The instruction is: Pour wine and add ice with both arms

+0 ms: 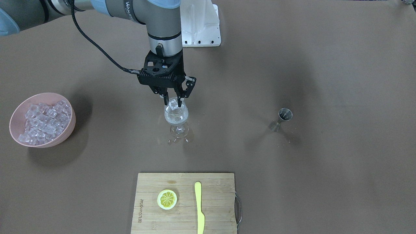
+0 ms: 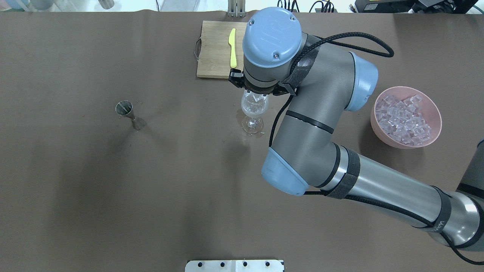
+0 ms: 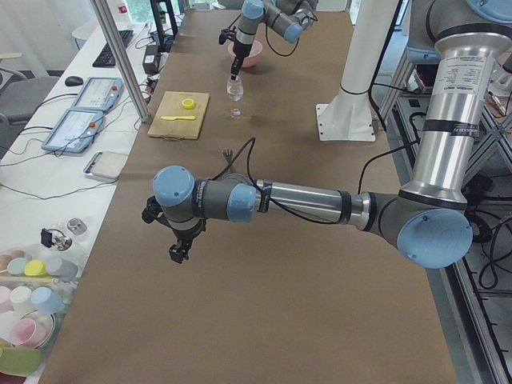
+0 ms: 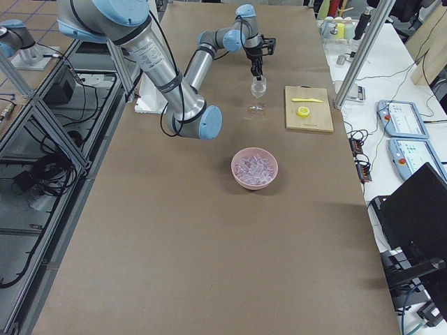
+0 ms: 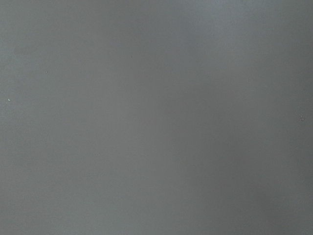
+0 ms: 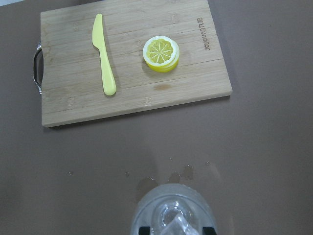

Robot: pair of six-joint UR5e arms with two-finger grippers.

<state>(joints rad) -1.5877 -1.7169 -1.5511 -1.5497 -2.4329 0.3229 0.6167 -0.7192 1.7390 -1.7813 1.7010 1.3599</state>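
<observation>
A stemmed wine glass (image 1: 175, 117) stands mid-table with ice cubes in its bowl. Any wine in it is hard to tell from the cubes. My right gripper (image 1: 174, 99) hangs straight over the rim, partly open, its fingertips closer together than the rim is wide. One ice cube (image 1: 172, 104) sits at rim level between and just under the tips. The right wrist view shows the glass (image 6: 173, 215) at its lower edge. A pink bowl (image 1: 19, 112) heaped with ice (image 1: 44, 121) stands off to the side. My left gripper (image 3: 178, 250) hovers over bare table far from the glass; I cannot tell its state.
A steel jigger (image 1: 284, 115) stands apart from the glass on the left arm's side. A wooden cutting board (image 1: 185, 221) carries a lemon slice (image 1: 167, 199) and a yellow knife (image 1: 199, 208). Small wet drops (image 1: 177, 140) lie around the glass foot.
</observation>
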